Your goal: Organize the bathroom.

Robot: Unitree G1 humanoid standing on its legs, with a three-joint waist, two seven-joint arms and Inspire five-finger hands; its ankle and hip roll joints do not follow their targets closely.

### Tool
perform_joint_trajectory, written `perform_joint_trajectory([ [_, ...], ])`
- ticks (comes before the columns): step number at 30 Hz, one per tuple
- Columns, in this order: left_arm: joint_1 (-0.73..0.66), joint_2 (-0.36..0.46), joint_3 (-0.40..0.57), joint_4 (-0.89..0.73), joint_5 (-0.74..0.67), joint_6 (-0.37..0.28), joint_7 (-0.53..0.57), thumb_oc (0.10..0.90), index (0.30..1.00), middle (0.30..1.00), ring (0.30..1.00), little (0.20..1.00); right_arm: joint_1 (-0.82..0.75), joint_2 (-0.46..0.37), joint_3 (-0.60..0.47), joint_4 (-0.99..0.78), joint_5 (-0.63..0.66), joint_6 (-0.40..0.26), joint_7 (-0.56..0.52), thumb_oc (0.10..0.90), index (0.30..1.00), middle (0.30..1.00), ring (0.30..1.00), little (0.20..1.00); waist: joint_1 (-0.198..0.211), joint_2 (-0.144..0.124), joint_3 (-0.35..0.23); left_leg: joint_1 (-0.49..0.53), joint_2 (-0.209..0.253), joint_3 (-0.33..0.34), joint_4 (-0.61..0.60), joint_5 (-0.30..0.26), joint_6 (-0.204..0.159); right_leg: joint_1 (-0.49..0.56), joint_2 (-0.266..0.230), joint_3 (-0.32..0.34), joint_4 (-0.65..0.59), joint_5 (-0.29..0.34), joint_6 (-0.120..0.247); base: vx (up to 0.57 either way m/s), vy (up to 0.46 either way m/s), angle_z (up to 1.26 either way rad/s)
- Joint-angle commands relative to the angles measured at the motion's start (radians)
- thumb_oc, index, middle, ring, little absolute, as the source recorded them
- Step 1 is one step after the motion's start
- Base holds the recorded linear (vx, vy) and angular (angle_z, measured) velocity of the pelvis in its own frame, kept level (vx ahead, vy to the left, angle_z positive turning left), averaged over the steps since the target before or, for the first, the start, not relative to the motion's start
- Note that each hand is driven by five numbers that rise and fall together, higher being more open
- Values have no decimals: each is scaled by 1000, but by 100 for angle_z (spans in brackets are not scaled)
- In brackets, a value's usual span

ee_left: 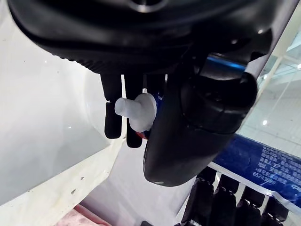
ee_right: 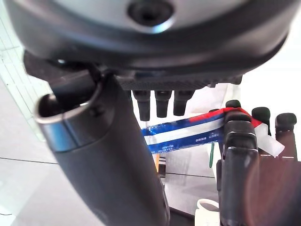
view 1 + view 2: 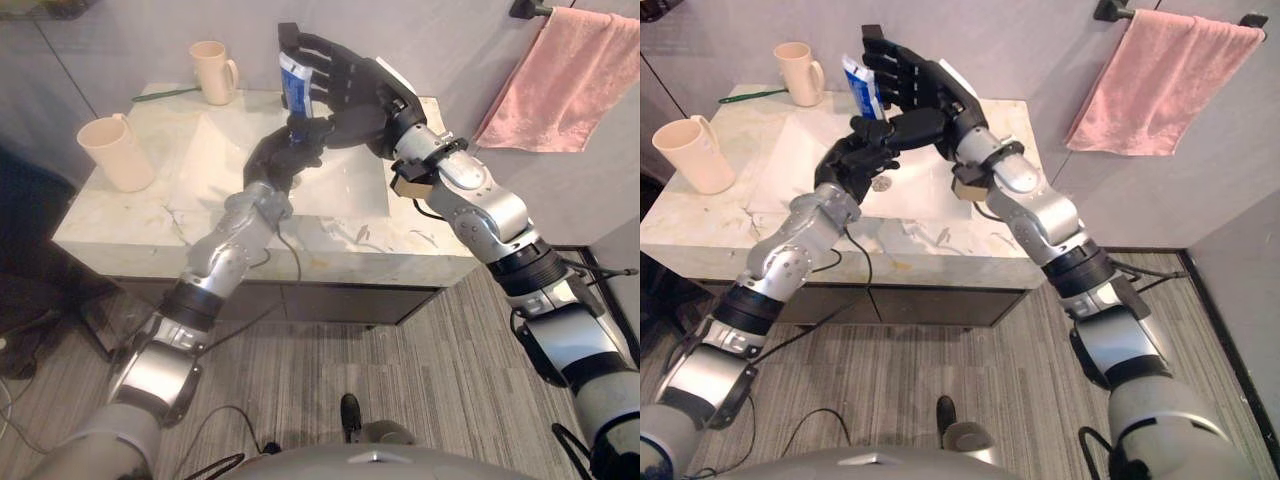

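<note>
Where the two hands meet over the sink (image 3: 215, 160), one toothpaste tube (image 3: 294, 85) stands upright, left hand (image 3: 285, 150) curled around its lower end, right hand (image 3: 335, 70) behind with straight fingers. Two cups (image 3: 113, 150) (image 3: 213, 71) sit at ten and eleven o'clock on the bench (image 3: 120, 235), a green toothbrush (image 3: 165, 95) between; one pink towel (image 3: 570, 80) hangs at two o'clock. The left wrist view shows the tube's white cap (image 1: 136, 110).
</note>
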Motion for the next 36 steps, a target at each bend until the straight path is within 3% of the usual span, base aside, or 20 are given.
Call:
perform_joint_trajectory([
  [1, -96, 18, -13, -129, 18, -91, -30, 400, 300, 300, 300, 300, -170, 53, -23, -29, 5, -107, -5, 800, 900, 900, 900, 900, 6, -4, -126, -24, -51, -74, 39, -7, -13, 66, 63, 2, 14, -81, 51, 0, 0, 0],
  [3, -99, 15, -15, -128, 20, -91, -27, 400, 300, 300, 300, 300, -173, 55, -21, -28, 4, -106, -1, 800, 900, 900, 900, 900, 6, -4, -126, -24, -51, -74, 40, -7, -13, 66, 63, 3, 14, -81, 52, 0, 0, 0],
  [4, -100, 14, -16, -126, 22, -92, -24, 400, 300, 300, 300, 300, -173, 58, -19, -25, 2, -110, -1, 662, 693, 693, 693, 693, 7, -4, -126, -24, -51, -74, 39, -7, -13, 67, 62, 2, 12, -81, 52, 0, 0, 0],
  [5, -100, 13, -15, -127, 23, -91, -23, 400, 300, 300, 300, 300, -173, 59, -20, -25, -1, -109, 0, 587, 580, 580, 580, 580, 7, -4, -126, -24, -50, -75, 39, -7, -13, 68, 62, 2, 11, -81, 52, 0, 0, 0],
  [10, -99, 13, -14, -124, 17, -89, -26, 400, 300, 300, 300, 300, -174, 59, -20, -21, 11, -110, 0, 546, 519, 519, 519, 519, 7, -5, -126, -21, -51, -75, 36, -6, -12, 70, 62, 3, 10, -81, 53, 0, 0, 0],
  [12, -99, 12, -15, -123, 20, -90, -26, 400, 300, 300, 300, 300, -174, 59, -21, -18, 11, -114, 2, 406, 309, 309, 309, 309, 8, -5, -126, -22, -52, -75, 36, -5, -12, 69, 61, 3, 10, -80, 53, 0, 0, 0],
  [25, -109, 13, -7, -120, 26, -91, -6, 400, 300, 300, 300, 300, -170, 66, -28, -17, -2, -129, -1, 400, 300, 300, 300, 300, 7, -5, -124, -21, -52, -73, 33, -6, -7, 67, 60, 6, 9, -79, 54, 0, 0, 0],
  [26, -109, 12, -6, -122, 24, -90, -3, 466, 399, 399, 399, 399, -170, 67, -29, -19, -4, -130, -3, 400, 300, 300, 300, 300, 6, -5, -124, -20, -52, -74, 32, -7, -6, 68, 60, 6, 8, -79, 54, 0, 0, 0],
  [27, -106, 12, -5, -120, 26, -91, -4, 493, 439, 439, 439, 439, -169, 68, -30, -21, -6, -134, -5, 400, 300, 300, 300, 300, 7, -5, -124, -19, -52, -74, 32, -7, -6, 69, 60, 6, 7, -79, 54, 0, 0, 0],
  [28, -105, 12, -4, -119, 28, -91, -3, 595, 592, 592, 592, 592, -171, 68, -31, -21, -8, -136, -7, 400, 300, 300, 300, 300, 7, -5, -124, -18, -52, -74, 31, -8, -5, 70, 60, 6, 7, -79, 54, 0, 0, 0],
  [29, -102, 12, -3, -119, 33, -90, 0, 726, 789, 789, 789, 789, -174, 66, -34, -23, -9, -139, -10, 400, 300, 300, 300, 300, 8, -5, -124, -17, -52, -74, 30, -8, -5, 71, 61, 6, 6, -79, 55, 0, 0, 0],
  [30, -100, 12, -2, -119, 35, -88, -1, 800, 900, 900, 900, 900, -175, 64, -36, -25, -10, -140, -12, 400, 300, 300, 300, 300, 9, -5, -124, -16, -52, -75, 29, -8, -5, 72, 61, 6, 6, -80, 55, 0, 0, 0],
  [36, -65, 19, 16, -139, 67, -77, -21, 800, 900, 900, 900, 900, -179, 36, -57, -46, -29, -164, -15, 400, 300, 300, 300, 300, 15, -8, -123, -21, -49, -76, 38, -14, -3, 73, 62, 5, 15, -90, 51, -35, -10, 0],
])
